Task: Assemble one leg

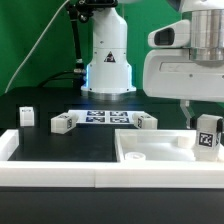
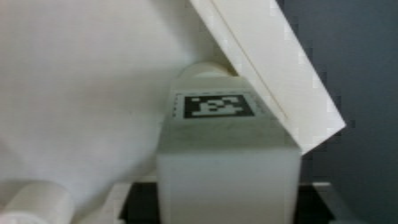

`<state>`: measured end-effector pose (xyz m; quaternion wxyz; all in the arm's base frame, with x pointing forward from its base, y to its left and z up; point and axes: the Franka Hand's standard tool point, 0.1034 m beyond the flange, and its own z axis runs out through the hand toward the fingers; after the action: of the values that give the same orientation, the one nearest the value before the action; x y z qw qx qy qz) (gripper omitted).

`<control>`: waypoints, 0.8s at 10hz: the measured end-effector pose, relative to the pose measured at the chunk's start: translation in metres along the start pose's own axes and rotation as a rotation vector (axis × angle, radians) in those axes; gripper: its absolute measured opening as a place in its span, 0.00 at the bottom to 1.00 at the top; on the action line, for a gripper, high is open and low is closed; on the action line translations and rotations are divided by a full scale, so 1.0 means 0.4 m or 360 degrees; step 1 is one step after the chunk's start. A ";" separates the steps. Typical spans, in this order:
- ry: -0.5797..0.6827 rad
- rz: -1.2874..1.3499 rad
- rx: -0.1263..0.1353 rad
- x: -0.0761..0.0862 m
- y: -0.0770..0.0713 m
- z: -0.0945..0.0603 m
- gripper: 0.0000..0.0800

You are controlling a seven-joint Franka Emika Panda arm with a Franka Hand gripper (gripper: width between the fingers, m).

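My gripper (image 1: 203, 118) is at the exterior view's right, shut on a leg (image 1: 208, 136), a short white block with a black-and-white tag. It holds the leg upright over the near right corner of the large white panel (image 1: 150, 152). I cannot tell whether the leg touches the panel. In the wrist view the leg (image 2: 221, 150) fills the middle, tag facing the camera, with my gripper (image 2: 228, 200) closed on its sides. The dark fingers (image 2: 143, 196) show on either side of it. The panel (image 2: 89, 90) lies behind it, and its raised rim (image 2: 267, 60) runs diagonally.
Three more white legs lie on the black table: one at the exterior view's left (image 1: 27, 116), one beside the marker board (image 1: 65, 123), one on its other side (image 1: 145, 121). The marker board (image 1: 105, 118) lies before the robot base (image 1: 108, 65). A white border (image 1: 50, 170) runs along the table's front.
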<state>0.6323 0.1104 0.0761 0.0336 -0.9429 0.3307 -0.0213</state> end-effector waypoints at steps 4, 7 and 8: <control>0.0000 0.0809 -0.0020 -0.005 0.009 0.000 0.36; -0.0001 0.1341 -0.0031 -0.008 0.016 0.001 0.36; 0.0006 0.1541 -0.0035 -0.012 0.016 0.001 0.36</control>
<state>0.6246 0.1083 0.0752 0.0290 -0.6809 0.7318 -0.0014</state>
